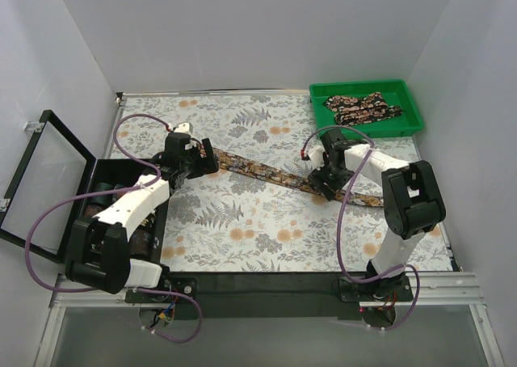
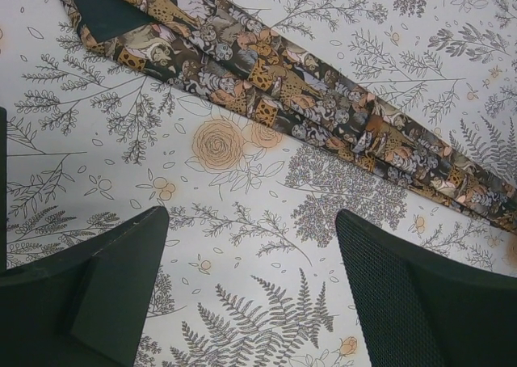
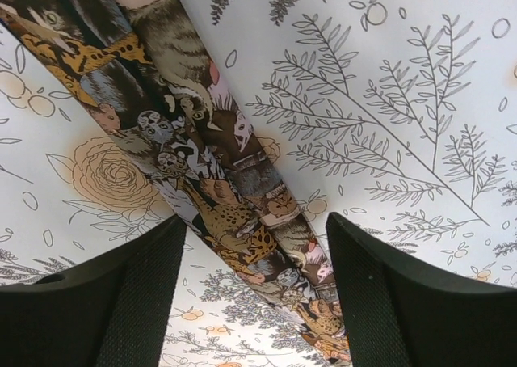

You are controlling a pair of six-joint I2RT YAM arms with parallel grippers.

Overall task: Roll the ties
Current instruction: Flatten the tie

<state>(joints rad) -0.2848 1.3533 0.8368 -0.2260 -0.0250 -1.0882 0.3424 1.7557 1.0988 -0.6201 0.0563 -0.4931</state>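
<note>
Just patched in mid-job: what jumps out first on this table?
A long animal-print tie lies stretched diagonally across the fern-print cloth, not yet rolled. The right gripper hangs open astride it near its right end, while the left gripper is open over bare cloth just short of the left end. A second tie sits bunched in the green bin at the far right.

place: robot lab cell | signs: white enclosure walls (image 1: pixel 242 35), metal base rail (image 1: pixel 452 286)
</note>
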